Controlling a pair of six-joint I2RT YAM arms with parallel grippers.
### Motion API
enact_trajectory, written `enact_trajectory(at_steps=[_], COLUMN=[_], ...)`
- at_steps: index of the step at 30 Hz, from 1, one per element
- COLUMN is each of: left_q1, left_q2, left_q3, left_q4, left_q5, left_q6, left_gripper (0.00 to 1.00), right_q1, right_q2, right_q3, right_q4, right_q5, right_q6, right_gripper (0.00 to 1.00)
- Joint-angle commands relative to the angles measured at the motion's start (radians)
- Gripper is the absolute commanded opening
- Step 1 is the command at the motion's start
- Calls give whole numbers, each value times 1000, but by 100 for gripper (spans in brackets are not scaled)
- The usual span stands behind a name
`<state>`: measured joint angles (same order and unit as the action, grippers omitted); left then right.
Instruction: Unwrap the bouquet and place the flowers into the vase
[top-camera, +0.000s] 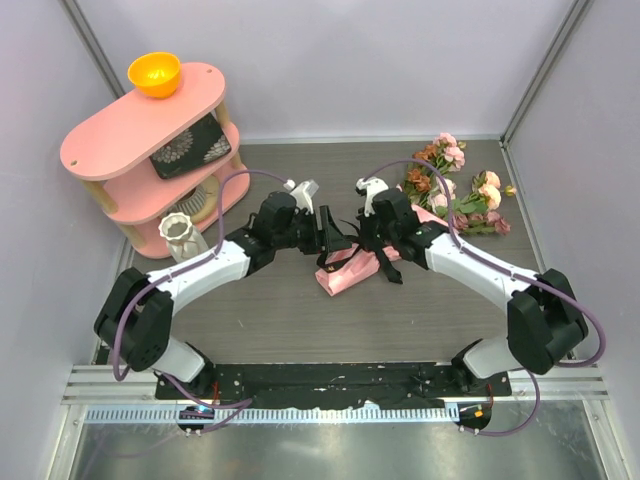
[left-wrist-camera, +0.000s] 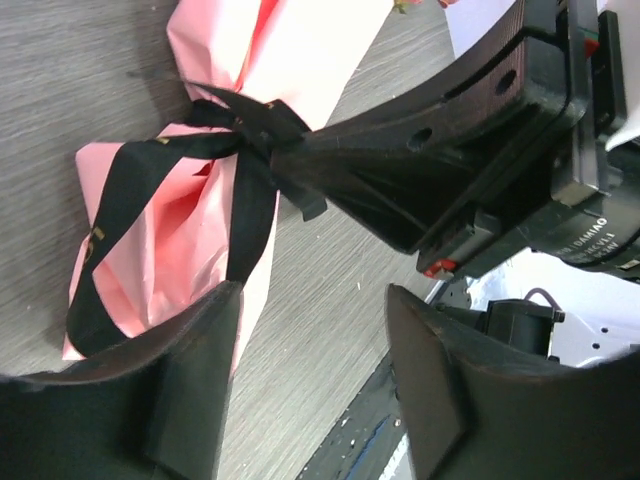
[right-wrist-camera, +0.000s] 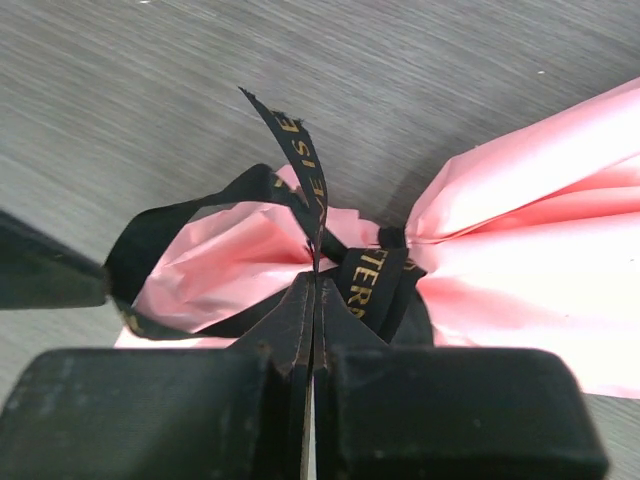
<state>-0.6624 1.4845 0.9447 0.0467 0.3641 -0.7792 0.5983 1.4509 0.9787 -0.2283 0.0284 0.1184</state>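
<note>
The bouquet (top-camera: 340, 272) lies mid-table, its salmon-pink paper (left-wrist-camera: 170, 250) tied with a black ribbon (left-wrist-camera: 240, 130). The flowers (top-camera: 460, 190), pink, cream and rust blooms, spread out at its back right end. My right gripper (right-wrist-camera: 316, 280) is shut on a ribbon tail (right-wrist-camera: 300, 160) just beside the knot; in the top view it (top-camera: 370, 240) sits over the wrap's narrow waist. My left gripper (left-wrist-camera: 312, 300) is open with bare table between its fingers, hovering just left of the knot (top-camera: 335, 238). The white vase (top-camera: 182, 232) stands at the left by the shelf.
A pink three-tier shelf (top-camera: 130, 130) stands at the back left with an orange bowl (top-camera: 155, 73) on top and a dark patterned item (top-camera: 190, 148) on its middle tier. Grey walls close in the table on three sides.
</note>
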Motion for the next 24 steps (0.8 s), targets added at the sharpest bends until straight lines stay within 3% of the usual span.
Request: enact_trajectory(at_steps=[1, 2, 4, 6, 10, 12, 16, 21, 24], left_q1=[0, 1, 6, 29, 70, 72, 72, 72, 72], left_q2=[25, 31, 54, 69, 111, 151, 227, 211, 191], left_q3=[57, 75, 91, 98, 59, 69, 91, 51, 45], left_q4=[87, 84, 87, 120, 336, 354, 384, 380, 323], left_q5=[52, 61, 76, 128, 222, 245, 285, 219, 168], left_q6=[-2, -2, -8, -58, -213, -236, -316, -321, -279], left_gripper=[71, 78, 83, 83, 82, 81, 65, 75, 76], right_q1=[1, 1, 1, 0, -2, -2, -2, -2, -3], right_q2=[-83, -96, -112, -135, -167, -185, -210, -230, -234], right_q3=[-23, -32, -67, -92, -138, -152, -190, -204, -206], right_q4=[67, 70, 90, 122, 144, 153, 179, 182, 185], right_q5=[-102, -105, -128, -156, -170, -168, -182, -162, -165], right_q6=[58, 59, 58, 55, 52, 50, 52, 38, 29], right_gripper=[3, 3, 3, 4, 5, 5, 6, 7, 7])
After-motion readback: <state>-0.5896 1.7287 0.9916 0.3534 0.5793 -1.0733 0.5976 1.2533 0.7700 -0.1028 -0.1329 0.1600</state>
